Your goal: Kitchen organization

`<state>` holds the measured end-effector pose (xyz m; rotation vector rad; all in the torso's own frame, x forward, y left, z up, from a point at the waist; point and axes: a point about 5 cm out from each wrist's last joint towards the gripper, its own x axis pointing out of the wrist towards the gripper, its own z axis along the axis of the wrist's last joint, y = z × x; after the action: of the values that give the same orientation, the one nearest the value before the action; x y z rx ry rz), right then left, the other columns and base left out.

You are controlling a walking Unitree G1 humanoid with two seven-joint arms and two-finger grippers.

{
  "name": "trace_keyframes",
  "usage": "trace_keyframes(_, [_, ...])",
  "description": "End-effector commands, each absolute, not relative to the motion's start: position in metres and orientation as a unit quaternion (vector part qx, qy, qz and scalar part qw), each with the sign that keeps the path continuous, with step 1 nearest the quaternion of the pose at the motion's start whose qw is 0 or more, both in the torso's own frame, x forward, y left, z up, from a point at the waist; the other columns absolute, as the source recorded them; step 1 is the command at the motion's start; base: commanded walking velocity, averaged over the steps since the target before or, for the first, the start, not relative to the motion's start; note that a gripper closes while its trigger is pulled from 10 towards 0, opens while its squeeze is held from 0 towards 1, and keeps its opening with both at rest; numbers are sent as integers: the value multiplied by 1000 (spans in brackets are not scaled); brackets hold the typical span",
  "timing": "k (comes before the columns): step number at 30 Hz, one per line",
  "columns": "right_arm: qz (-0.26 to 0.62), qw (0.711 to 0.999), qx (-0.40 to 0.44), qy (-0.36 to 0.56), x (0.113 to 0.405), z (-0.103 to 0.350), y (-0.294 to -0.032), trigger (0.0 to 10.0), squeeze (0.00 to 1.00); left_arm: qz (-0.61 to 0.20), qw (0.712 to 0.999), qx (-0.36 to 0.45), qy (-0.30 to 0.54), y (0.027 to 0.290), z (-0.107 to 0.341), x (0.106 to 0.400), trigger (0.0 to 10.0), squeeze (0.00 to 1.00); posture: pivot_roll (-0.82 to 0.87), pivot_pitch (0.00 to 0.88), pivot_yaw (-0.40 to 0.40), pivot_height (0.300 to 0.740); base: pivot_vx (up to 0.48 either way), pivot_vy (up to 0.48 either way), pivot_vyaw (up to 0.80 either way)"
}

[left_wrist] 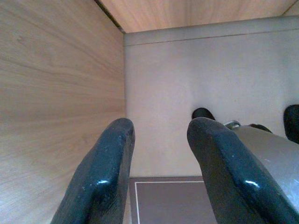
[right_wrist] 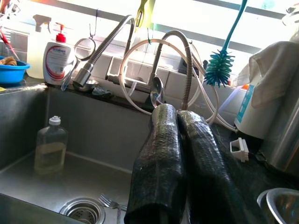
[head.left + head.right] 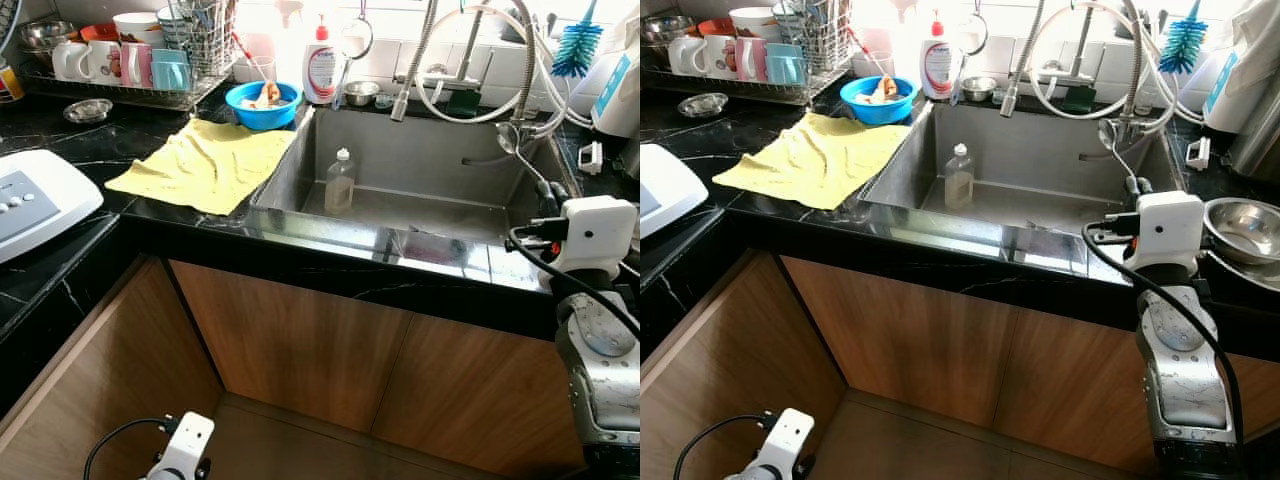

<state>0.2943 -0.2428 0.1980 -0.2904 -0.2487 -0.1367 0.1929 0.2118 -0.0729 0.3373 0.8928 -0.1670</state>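
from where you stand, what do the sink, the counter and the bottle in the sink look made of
Sink: brushed stainless steel, going by its dull grey sheen and soft reflections. Counter: glossy black stone, likely marble or a look-alike, with thin white veins. Bottle: clear plastic, probably, with a white cap; yellowish liquid shows through it.

Right gripper [image 2: 180, 116] jaws together, apparently.

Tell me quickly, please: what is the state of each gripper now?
Left gripper: open, holding nothing, hanging low beside the wooden cabinet.
Right gripper: shut, holding a metal spoon, raised at the sink.
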Motion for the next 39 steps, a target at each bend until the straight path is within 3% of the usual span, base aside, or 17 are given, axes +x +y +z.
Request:
trace_keyframes(1, [-78, 979, -146, -124, 295, 200, -245, 10000, 0, -90, 879, 165, 438, 213, -75, 188, 10000, 0, -77, 0, 20, 740, 0, 0, 0])
trace_keyframes(11, [-84, 978, -147, -121, 297, 200, -247, 10000, 0, -92, 879, 165, 438, 213, -75, 187, 10000, 0, -70, 0, 16, 740, 0, 0, 0])
trace_keyframes(39, [-95, 979, -143, -106, 302, 197, -248, 10000, 0, -89, 884, 166, 428, 212, -72, 194, 10000, 0, -62, 0, 15, 740, 231, 0, 0])
